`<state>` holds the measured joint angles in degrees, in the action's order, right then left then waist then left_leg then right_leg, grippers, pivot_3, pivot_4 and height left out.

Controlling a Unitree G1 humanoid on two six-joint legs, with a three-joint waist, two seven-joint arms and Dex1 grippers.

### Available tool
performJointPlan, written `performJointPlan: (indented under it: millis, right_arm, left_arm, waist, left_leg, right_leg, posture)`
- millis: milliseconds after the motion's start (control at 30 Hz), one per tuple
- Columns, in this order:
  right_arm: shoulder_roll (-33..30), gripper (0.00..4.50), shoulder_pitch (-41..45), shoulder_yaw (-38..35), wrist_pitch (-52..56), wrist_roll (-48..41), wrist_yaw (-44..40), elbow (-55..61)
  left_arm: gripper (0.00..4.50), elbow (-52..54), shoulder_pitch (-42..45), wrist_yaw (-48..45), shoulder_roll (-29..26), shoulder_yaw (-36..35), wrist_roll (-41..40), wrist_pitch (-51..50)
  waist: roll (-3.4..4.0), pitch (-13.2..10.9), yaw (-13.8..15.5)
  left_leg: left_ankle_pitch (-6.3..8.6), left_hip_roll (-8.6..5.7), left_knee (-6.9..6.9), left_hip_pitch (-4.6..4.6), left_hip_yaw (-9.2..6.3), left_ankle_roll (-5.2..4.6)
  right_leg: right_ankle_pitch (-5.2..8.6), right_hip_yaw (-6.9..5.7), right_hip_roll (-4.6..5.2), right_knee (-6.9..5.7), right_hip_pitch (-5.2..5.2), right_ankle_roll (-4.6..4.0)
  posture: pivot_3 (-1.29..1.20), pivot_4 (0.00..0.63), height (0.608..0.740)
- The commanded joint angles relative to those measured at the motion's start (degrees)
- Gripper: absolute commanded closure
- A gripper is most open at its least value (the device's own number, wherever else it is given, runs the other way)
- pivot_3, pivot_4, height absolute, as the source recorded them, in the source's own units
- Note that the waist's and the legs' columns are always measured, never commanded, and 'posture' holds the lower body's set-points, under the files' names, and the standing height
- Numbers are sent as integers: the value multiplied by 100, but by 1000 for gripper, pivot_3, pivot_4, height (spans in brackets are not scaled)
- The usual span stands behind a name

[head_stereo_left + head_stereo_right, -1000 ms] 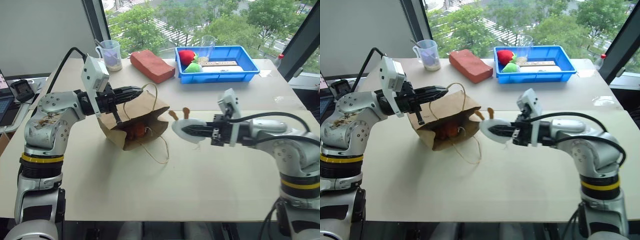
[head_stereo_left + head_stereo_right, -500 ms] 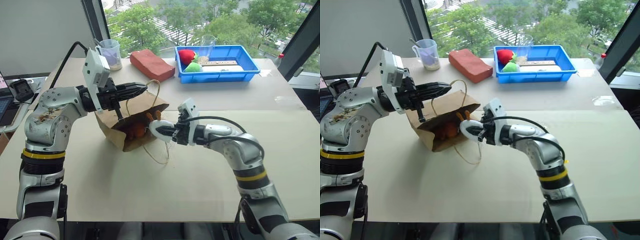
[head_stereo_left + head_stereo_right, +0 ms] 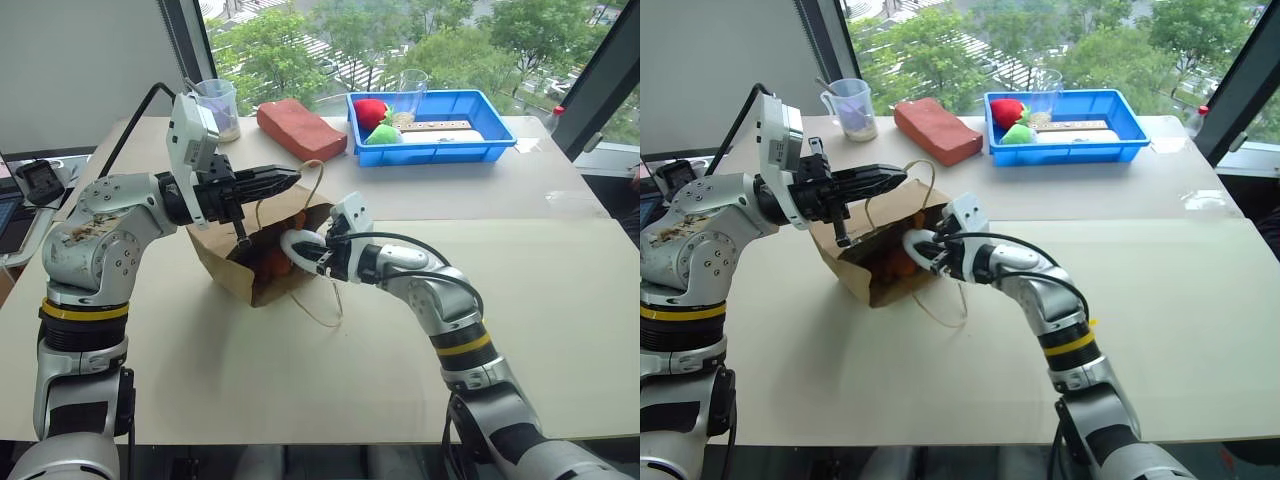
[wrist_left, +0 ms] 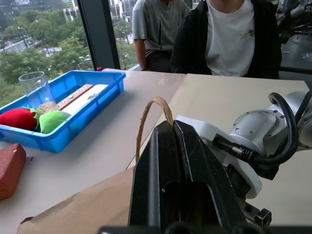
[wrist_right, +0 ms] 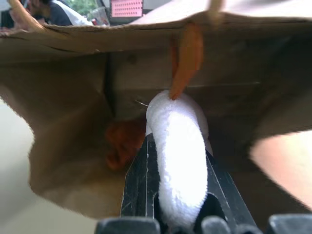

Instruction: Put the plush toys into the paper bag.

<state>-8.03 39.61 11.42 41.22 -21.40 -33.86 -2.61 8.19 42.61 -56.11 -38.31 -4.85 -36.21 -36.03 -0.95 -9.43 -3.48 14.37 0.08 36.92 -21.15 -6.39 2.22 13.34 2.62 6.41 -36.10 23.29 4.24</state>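
The brown paper bag point(image 3: 228, 266) lies on its side on the table, mouth facing right. My left gripper point(image 3: 291, 177) is shut on its upper cord handle point(image 4: 146, 115), holding the mouth up. Reaching into that mouth, my right gripper point(image 3: 306, 256) is shut on the white bunny-like plush toy point(image 5: 178, 141), whose orange ear point(image 5: 188, 57) points upward. The reddish-brown plush toy point(image 5: 122, 144) lies within the bag, just beside the white one. The bag's lower handle point(image 3: 322, 311) trails loose on the table.
Behind the bag are a reddish brick block point(image 3: 300, 128) and a plastic measuring cup point(image 3: 218, 106). A blue tray point(image 3: 440, 155) at the back right holds red point(image 3: 374, 110) and green point(image 3: 386, 134) toys and a glass point(image 3: 412, 94). People point(image 4: 229, 34) are at the table's right side.
My right gripper has carried the white toy leftward and forward, from beside the bag into its mouth. The left gripper has kept its hold on the handle almost in place.
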Motion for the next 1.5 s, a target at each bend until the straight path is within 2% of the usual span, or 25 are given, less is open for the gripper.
performJointPlan:
  millis: [33,267,567,800,867,1100,1200,1233,1500]
  right_arm:
    - [251,4478,145,-104,-202,-52,41,-27]
    - [860,4478,415,-202,-669,158,323,-932]
    - [997,4478,720,-122,-1545,921,601,-2385]
    - [952,4478,764,-131,-1716,1009,380,-2457]
    - [925,3523,750,-132,-1626,949,229,-2317]
    - [819,1148,723,-186,-1384,889,37,-1871]
    - [674,141,665,-242,-1089,749,-37,-1337]
    - [607,29,639,-262,-959,683,-69,-1122]
    - [-179,29,390,-497,415,-23,-367,796]
  left_arm:
    - [4500,220,27,28,-34,-138,-148,-52]
    - [4500,301,83,91,5,-151,-333,-258]
    - [4500,361,148,287,102,-216,-535,-419]
    - [4500,322,73,313,61,-208,-456,-327]
    - [4500,308,55,313,57,-191,-413,-291]
    - [4500,265,40,327,71,-166,-323,-219]
    - [4500,240,39,332,58,-160,-251,-189]
    - [4500,220,42,336,46,-146,-196,-154]
    - [4500,58,101,316,49,-91,1,-30]
  waist:
    - [0,0,-15]
    - [2,0,-56]
    - [2,0,-68]
    - [2,0,-77]
    - [2,0,-75]
    - [2,0,-70]
    - [2,0,-61]
    - [2,0,-60]
    - [2,-1,-46]
  left_leg:
    - [0,0,0,0,0,0]
    - [-1,1,-3,1,-1,1]
    - [-1,0,-6,2,-2,2]
    - [-1,0,-7,2,-3,3]
    - [-1,0,-7,2,-3,3]
    - [-1,0,-7,2,-3,3]
    - [-1,0,-7,1,-3,2]
    - [-1,0,-7,1,-3,3]
    - [-1,0,-7,-1,-3,2]
  right_leg:
    - [0,0,0,-1,0,0]
    - [0,0,-1,-7,6,0]
    - [0,1,-1,-6,7,0]
    - [0,1,-1,-8,8,-1]
    - [0,1,-1,-7,8,0]
    - [0,1,-1,-7,8,0]
    - [0,1,-1,-7,8,0]
    - [0,1,-1,-7,8,-1]
    - [0,0,0,-5,8,0]
  posture:
    - [0,150,740]
    - [0,150,740]
    - [0,150,740]
    - [0,150,740]
    - [0,150,740]
    - [0,150,740]
    - [0,150,740]
    - [0,150,740]
    - [0,150,740]
